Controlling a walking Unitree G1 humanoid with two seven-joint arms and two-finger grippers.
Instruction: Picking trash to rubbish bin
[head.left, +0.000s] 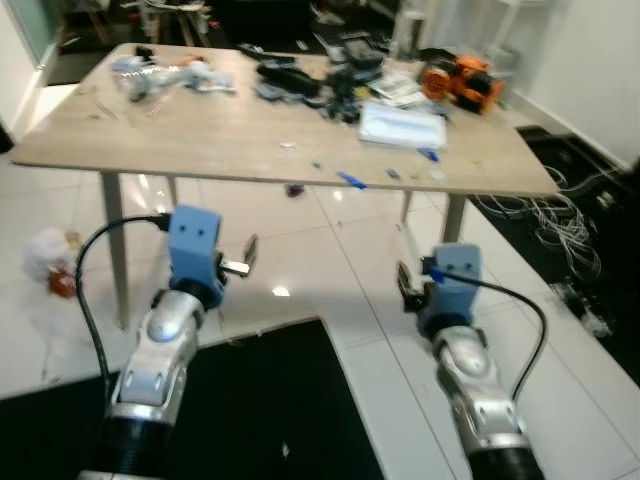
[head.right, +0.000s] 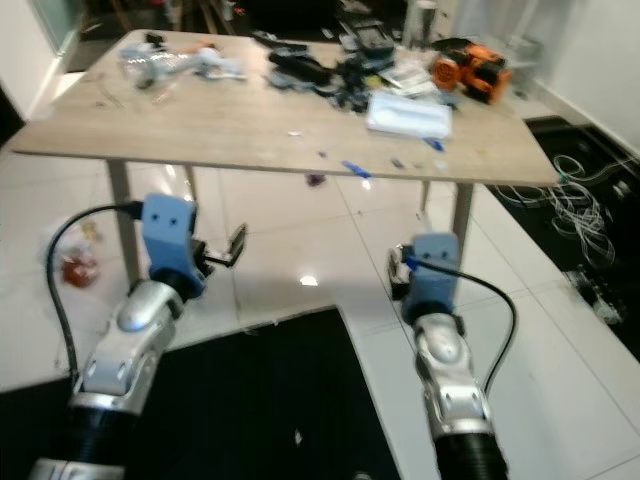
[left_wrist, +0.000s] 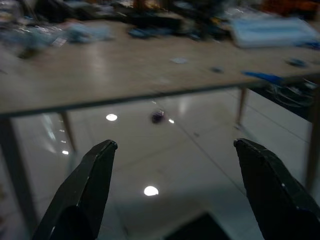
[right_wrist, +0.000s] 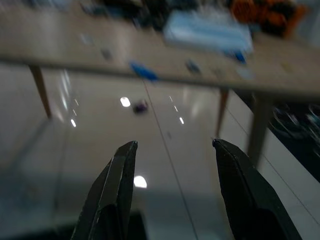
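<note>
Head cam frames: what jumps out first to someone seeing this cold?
The long wooden table ahead, its far side strewn with clutter: an orange toy vehicle at the far right, a pale blue flat pack beside it. In the foreground, the left gripper and right gripper are raised with fingers open, holding nothing. A crumpled wrapper lies on the white floor, left of the table leg.

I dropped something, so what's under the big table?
Under the table sits a small dark bit on the shiny white floor. Crumpled trash lies beside its left leg. The tabletop hides the floor farther back.

no readable text, labels or numbers, table clutter too blurred
</note>
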